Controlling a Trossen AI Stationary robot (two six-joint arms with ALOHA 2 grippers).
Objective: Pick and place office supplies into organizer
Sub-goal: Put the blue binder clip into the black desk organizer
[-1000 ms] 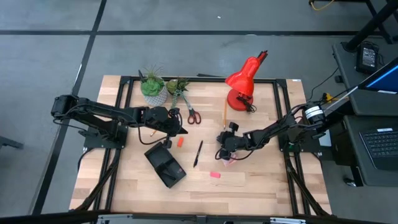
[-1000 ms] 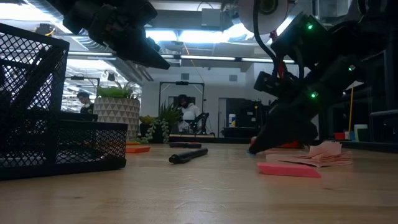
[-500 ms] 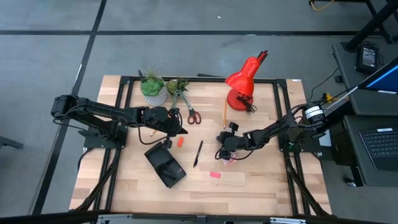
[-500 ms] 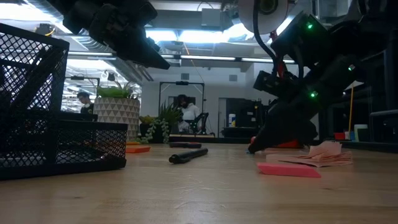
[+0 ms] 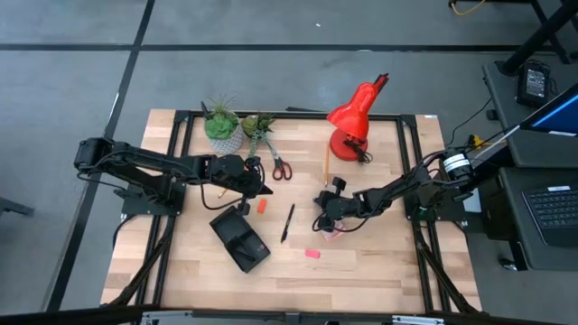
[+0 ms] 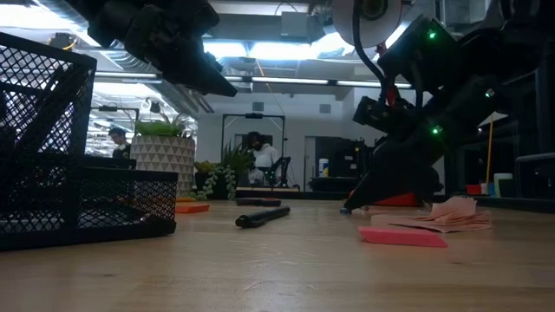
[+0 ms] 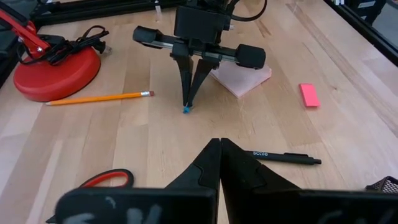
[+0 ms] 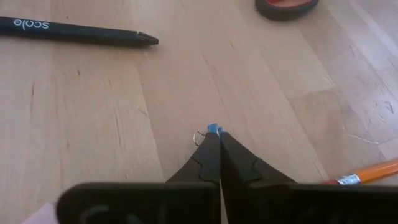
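Note:
The black mesh organizer stands near the table's left-middle, and it fills the left of the low view. A black pen, red-handled scissors, a yellow pencil, a pink eraser, an orange eraser and a pink sticky pad lie flat on the wood. My right gripper points down beside the pad, shut on a small blue item. My left gripper hovers shut and empty above the orange eraser. My right gripper pinches the small blue item between its two fingertips, coming from above and pointing down. Only a blue bit and a thin wire loop show past the tips. The item sits at the table top; whether it is lifted clear cannot be told.
A red desk lamp with its cord stands at the far edge, and two potted plants stand far left. The pen lies between the two grippers. Bare wood shows along the near edge. People show in the room behind.

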